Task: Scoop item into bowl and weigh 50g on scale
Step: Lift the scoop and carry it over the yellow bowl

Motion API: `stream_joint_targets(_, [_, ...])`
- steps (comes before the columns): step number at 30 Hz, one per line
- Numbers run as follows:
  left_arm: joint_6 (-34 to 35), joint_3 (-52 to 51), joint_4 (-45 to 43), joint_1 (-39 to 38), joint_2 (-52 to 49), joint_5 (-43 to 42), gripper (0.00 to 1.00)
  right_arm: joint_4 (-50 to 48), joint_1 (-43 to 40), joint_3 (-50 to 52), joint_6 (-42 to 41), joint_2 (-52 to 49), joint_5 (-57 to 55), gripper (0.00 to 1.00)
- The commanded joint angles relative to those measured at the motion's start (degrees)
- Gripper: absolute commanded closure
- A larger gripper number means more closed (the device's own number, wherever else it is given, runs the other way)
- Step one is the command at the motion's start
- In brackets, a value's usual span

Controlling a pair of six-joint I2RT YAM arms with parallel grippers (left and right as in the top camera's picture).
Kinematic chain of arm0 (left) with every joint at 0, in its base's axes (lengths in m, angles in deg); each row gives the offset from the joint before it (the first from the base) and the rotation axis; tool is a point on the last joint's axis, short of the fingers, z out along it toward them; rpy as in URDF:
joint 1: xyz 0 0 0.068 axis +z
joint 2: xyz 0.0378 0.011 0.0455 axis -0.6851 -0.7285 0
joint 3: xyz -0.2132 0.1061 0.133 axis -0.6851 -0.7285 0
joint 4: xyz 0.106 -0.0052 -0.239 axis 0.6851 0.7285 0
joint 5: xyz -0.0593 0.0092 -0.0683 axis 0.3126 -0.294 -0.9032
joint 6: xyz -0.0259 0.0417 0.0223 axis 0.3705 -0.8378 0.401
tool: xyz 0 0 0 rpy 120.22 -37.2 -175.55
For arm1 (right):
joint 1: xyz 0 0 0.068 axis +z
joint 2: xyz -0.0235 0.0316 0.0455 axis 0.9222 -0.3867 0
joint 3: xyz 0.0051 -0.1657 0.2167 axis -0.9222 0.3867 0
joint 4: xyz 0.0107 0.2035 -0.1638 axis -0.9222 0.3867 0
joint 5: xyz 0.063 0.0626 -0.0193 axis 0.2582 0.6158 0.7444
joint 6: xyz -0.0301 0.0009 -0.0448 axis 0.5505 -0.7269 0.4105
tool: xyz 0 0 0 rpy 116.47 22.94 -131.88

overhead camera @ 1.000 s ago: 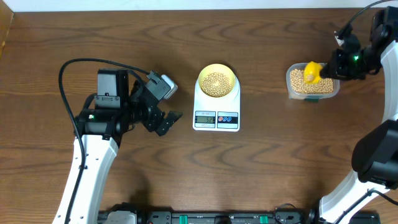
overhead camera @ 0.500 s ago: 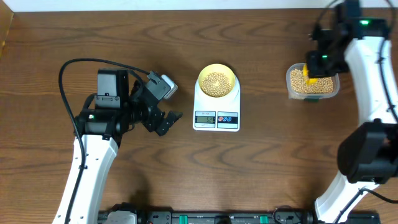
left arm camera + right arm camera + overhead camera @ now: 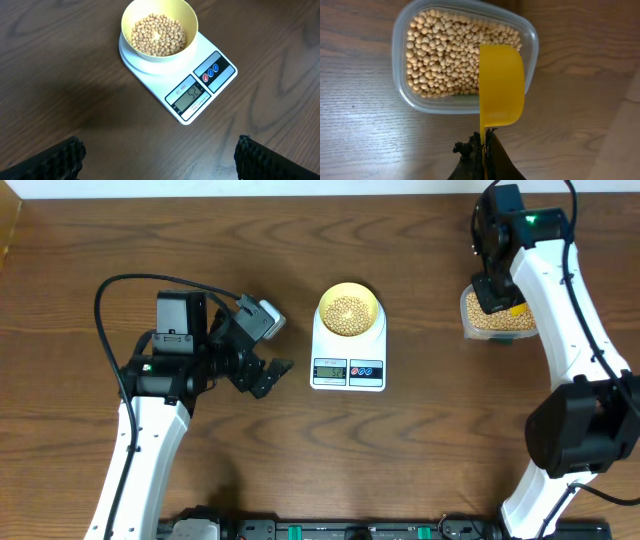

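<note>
The pale yellow-green bowl (image 3: 349,310) holds tan beans (image 3: 347,311) and stands on the white scale (image 3: 348,367). It shows too in the left wrist view, bowl (image 3: 159,31), scale (image 3: 197,92), the display lit. More beans (image 3: 445,50) fill a clear container (image 3: 500,320) at the back right. My right gripper (image 3: 484,142) is shut on the handle of a yellow scoop (image 3: 501,85), held over the container's right side (image 3: 400,65). My left gripper (image 3: 262,375) is open and empty, left of the scale.
A black cable (image 3: 120,285) loops over the table behind the left arm. The right arm (image 3: 560,310) reaches across the back right corner. The table's far edge runs well behind the container.
The right arm has swung left and round over the container, with the scoop still in its gripper. The left arm, the bowl and the scale have not moved.
</note>
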Motion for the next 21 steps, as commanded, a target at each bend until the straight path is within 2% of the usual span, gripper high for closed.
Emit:
stream_joint_targets(1, [0.04,-0.59,0.09,0.28,-0.13,0.33,0.02,-1.33,1.64,-0.13,-1.05,1.75,-0.44,0.99])
stream_joint_targets(6, [0.04,-0.59,0.07,0.28,-0.13,0.35,0.03,-7.39,4.79,-3.65,0.17,1.75,16.63,0.99])
stream_joint_targets(14, [0.04,-0.59,0.09,0.28,-0.13,0.35,0.03,-19.85,7.80,-6.49,-5.44,1.60,42.60,0.99])
stream_joint_targets(16, [0.04,-0.59,0.09,0.28,-0.13,0.33,0.02,-21.68,9.11,-6.49,-6.16,1.38,46.01,0.99])
stream_joint_targets(21, [0.04,-0.59,0.09,0.28,-0.13,0.33,0.02,-20.72,13.29,-6.27,-6.16,0.85,44.13,0.99])
